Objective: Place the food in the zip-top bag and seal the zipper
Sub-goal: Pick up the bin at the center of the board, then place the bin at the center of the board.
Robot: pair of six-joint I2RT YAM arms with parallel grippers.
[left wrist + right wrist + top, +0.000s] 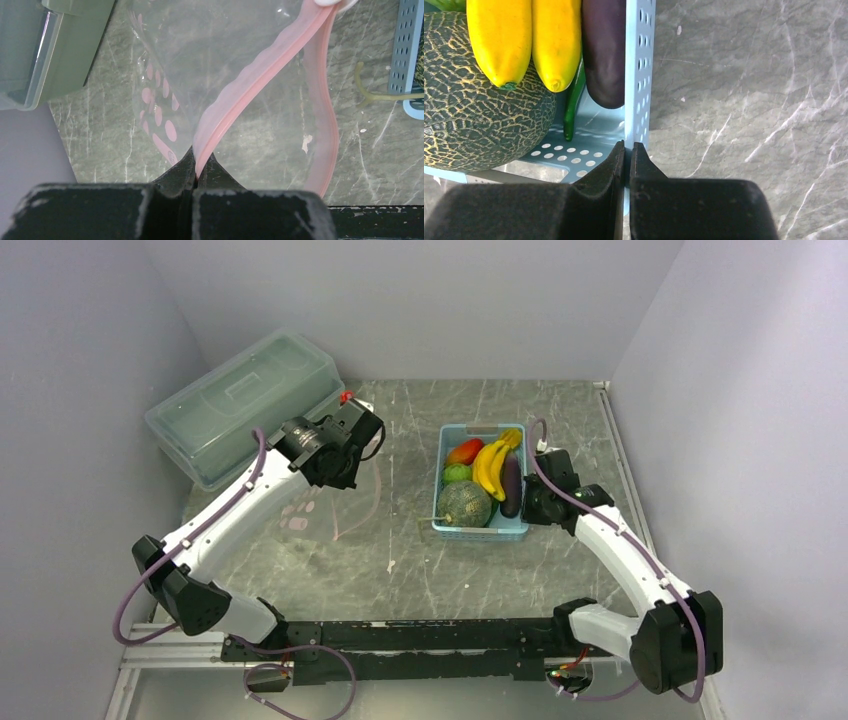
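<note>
The food lies in a light-blue basket (480, 532): yellow bananas (492, 465), a dull-green netted melon (464, 504), a small green ball (457, 473) and a red-orange piece (465, 451). My right gripper (626, 150) is shut on the basket's right wall (639, 75), beside the bananas (499, 40) and the melon (469, 125). My left gripper (196, 167) is shut on the pink zipper (260, 80) of the clear dotted zip-top bag (210, 45), held above the table. The zipper's other strip (327, 125) curves away, so the mouth gapes. In the top view the left gripper (340, 472) hides part of the bag.
A large translucent lidded box (245, 405) stands at the back left, close to the left arm. A dark purple eggplant (604, 50) and a thin green pepper (573, 105) also lie in the basket. Walls close in the table on both sides.
</note>
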